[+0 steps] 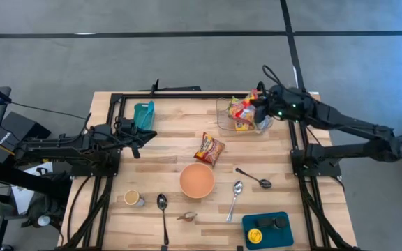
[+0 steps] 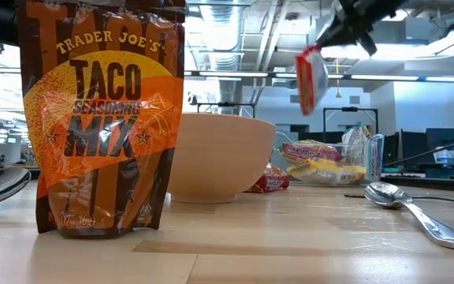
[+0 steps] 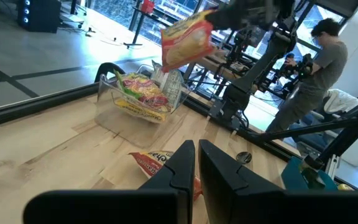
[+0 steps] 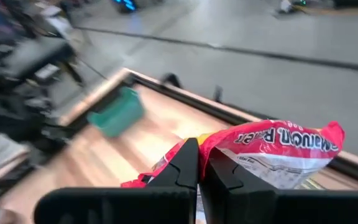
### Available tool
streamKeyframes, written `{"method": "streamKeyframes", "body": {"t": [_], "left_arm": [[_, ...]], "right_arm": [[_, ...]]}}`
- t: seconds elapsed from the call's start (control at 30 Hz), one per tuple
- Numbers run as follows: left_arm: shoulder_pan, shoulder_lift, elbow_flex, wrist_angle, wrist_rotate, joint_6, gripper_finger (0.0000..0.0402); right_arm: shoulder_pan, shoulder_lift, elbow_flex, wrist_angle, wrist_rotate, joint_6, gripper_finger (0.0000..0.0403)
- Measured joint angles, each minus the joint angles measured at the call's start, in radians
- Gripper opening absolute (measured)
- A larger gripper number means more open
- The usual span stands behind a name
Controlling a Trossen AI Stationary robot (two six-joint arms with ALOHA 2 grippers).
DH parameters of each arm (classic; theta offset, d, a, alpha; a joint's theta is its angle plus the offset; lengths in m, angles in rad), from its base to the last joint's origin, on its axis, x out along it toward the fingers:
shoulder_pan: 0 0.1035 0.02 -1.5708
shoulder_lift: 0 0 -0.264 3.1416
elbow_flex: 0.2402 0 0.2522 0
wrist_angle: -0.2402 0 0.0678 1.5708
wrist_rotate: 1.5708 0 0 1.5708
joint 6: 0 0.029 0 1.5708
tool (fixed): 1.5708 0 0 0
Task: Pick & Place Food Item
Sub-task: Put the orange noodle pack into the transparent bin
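Observation:
My right gripper hangs over the far right of the table, shut on a red and yellow noodle packet above a clear bin that holds more packets. An orange taco seasoning pouch stands upright on its bottom edge mid-table, beside an orange bowl. My left gripper waits shut at the left side and holds nothing; in its wrist view its fingertips point level toward the bin. My right gripper pinches the noodle packet by its upper edge between its two fingers, which slant down from the table's right side. The packet hangs below the fingers, tilted, lifted clear of the bin and the table.
A small teal basket lies at the far left. Spoons lie near the bowl, a small cup sits near left, and a teal tray rests at the near right. A person stands beyond the table.

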State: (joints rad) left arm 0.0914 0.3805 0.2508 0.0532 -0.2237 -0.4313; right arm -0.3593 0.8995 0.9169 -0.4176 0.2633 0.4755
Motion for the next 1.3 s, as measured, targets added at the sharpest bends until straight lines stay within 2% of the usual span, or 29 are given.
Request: {"method": "streamKeyframes", "body": {"t": [0.33, 0.53, 0.7, 0.93, 1.3], "left_arm": [[0.000, 0.000, 0.000, 0.000, 0.000, 0.000, 0.0016], [0.000, 0.000, 0.000, 0.000, 0.000, 0.000, 0.0016], [0.000, 0.000, 0.000, 0.000, 0.000, 0.000, 0.0016], [0.000, 0.000, 0.000, 0.000, 0.000, 0.000, 0.0016], [0.000, 0.000, 0.000, 0.000, 0.000, 0.000, 0.0016]], "right_arm": [[-0.100, 0.006, -0.001, -0.207, -0.030, -0.012, 0.0000], [-0.115, 0.005, -0.001, -0.218, -0.037, -0.013, 0.0000], [-0.122, 0.039, -0.002, -0.227, -0.091, -0.013, 0.0000], [-0.122, 0.120, -0.004, -0.248, -0.081, -0.042, 0.0000], [-0.164, 0.135, -0.004, -0.249, -0.079, -0.067, 0.0000]]}}
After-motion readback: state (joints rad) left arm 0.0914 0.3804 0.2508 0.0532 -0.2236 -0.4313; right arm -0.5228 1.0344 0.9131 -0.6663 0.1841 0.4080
